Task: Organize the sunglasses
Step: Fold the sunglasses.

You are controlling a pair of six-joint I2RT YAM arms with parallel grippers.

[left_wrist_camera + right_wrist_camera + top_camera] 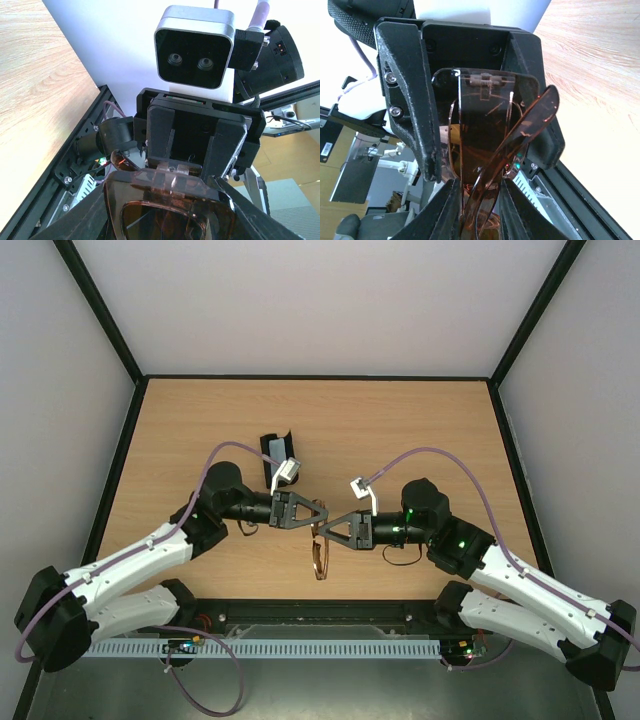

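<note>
Sunglasses tight in left jaws and right jaws; black case, contents unclear.

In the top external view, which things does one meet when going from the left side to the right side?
Left arm's white forearm → black case → sunglasses → right arm's white forearm. The left gripper and right gripper overlap the sunglasses sideways, so they are left out.

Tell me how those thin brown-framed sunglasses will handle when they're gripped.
Probably light: the thin-framed brown plastic sunglasses are all slender parts. Likely fragile and a bit springy at the slim temple arms. Possibly slippery, since the plastic looks glossy.
</note>
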